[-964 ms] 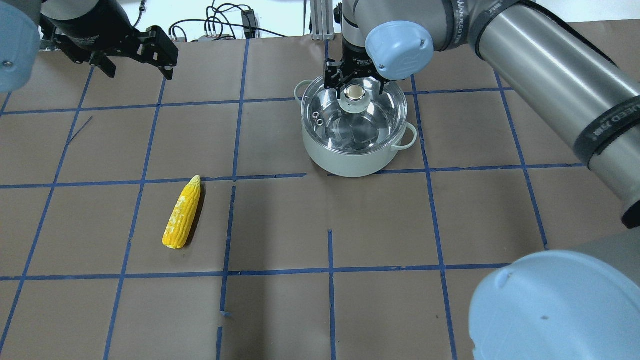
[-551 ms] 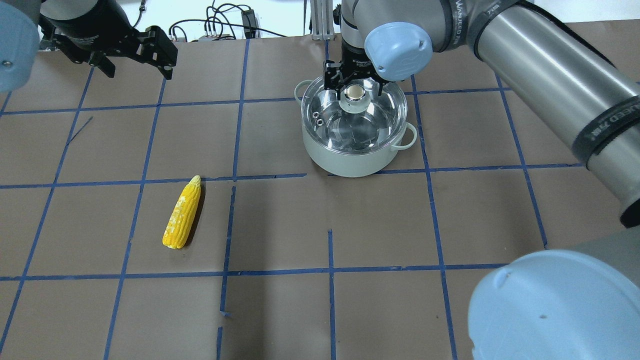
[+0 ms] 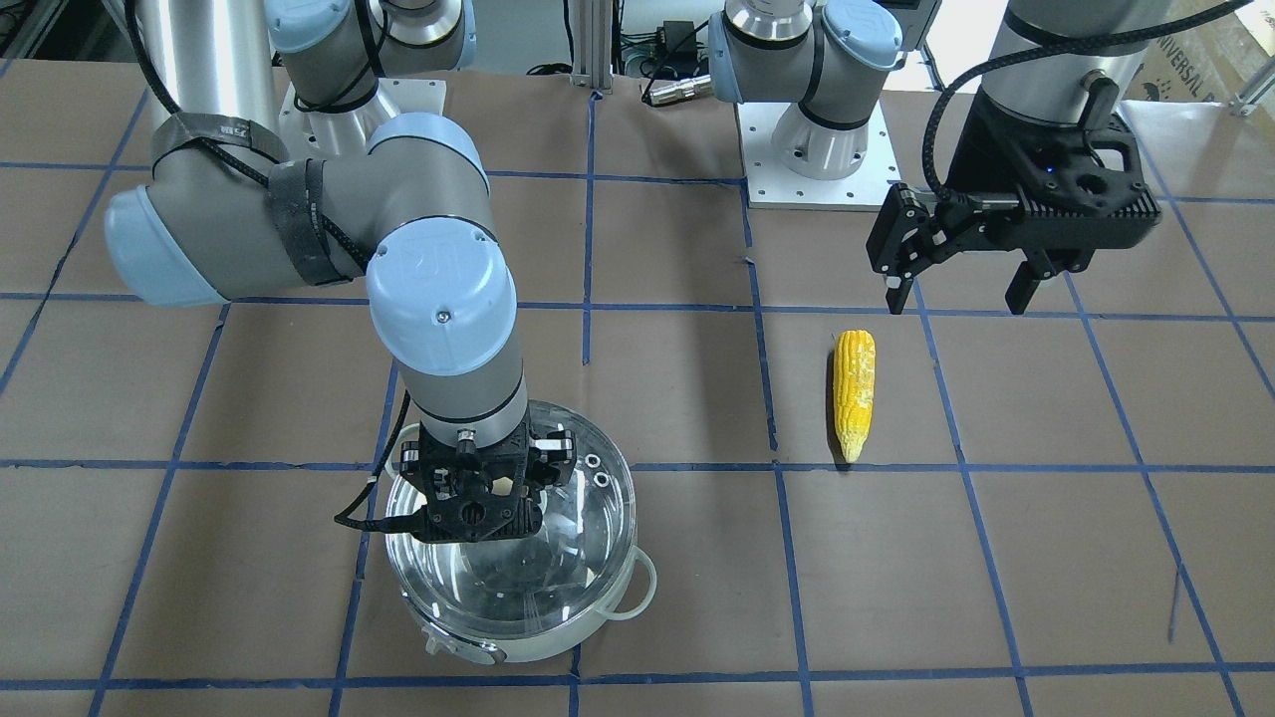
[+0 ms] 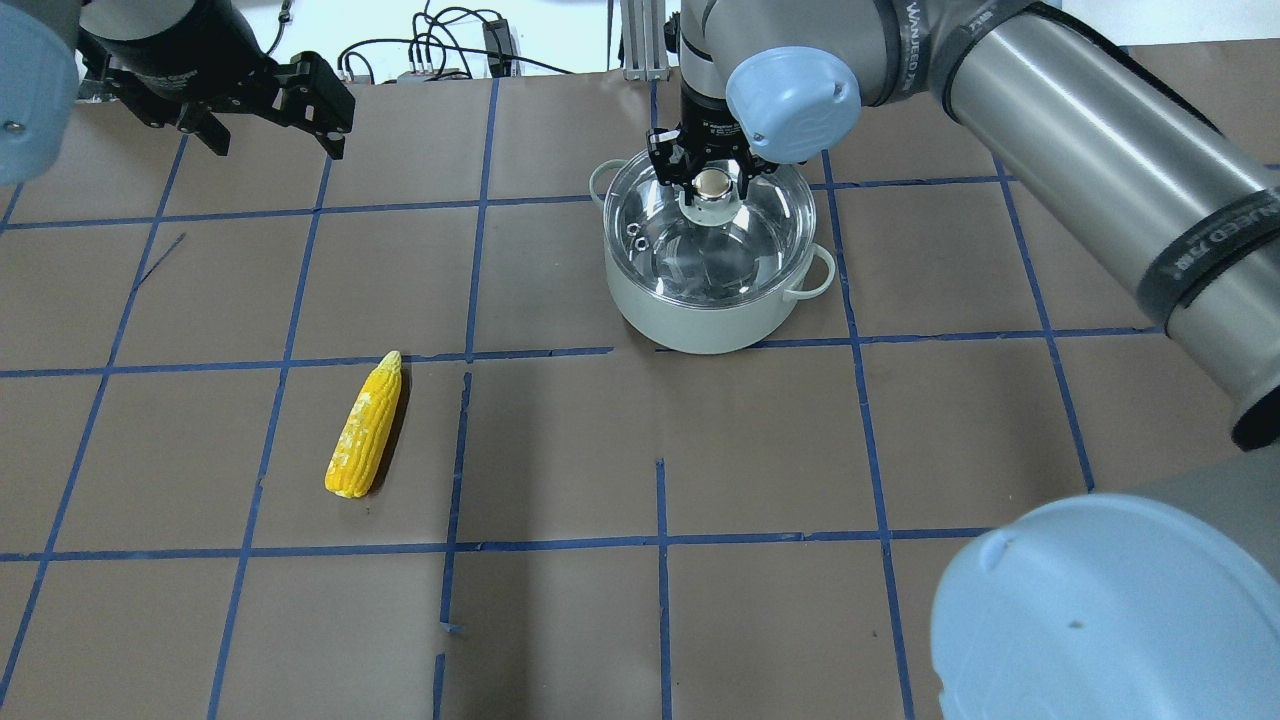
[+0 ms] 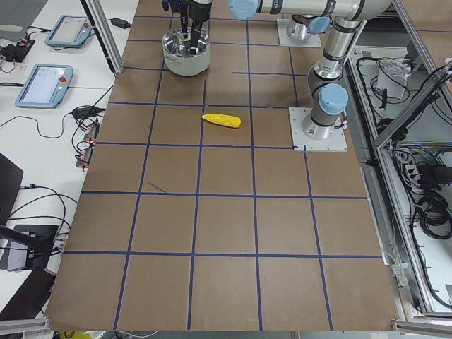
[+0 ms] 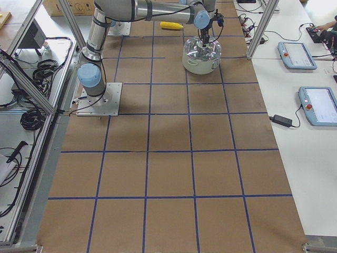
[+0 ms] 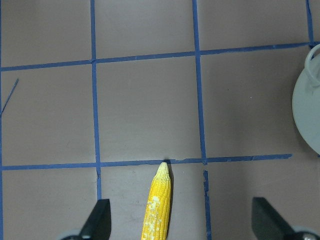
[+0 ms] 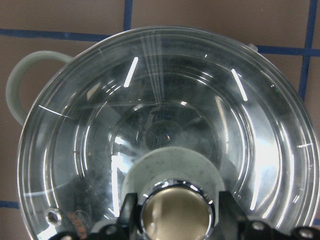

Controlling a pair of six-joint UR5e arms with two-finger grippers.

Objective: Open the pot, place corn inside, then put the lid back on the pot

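- The right gripper (image 4: pixel 712 181) is closing on the knob (image 8: pixel 175 212) of the lid (image 4: pixel 690 255). The pot (image 4: pixel 700 322) sits closed directly beneath it, likely ready for lifting.
- The left gripper (image 3: pixel 956 302) hangs spread wide, with the corn (image 3: pixel 856 393) lying far below it, probably staged for pickup.

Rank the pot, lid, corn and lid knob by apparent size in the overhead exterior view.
1. pot and lid: about equal across, with the lid seated on the pot's rim, so they are not ranked against each other.
2. corn
3. knob
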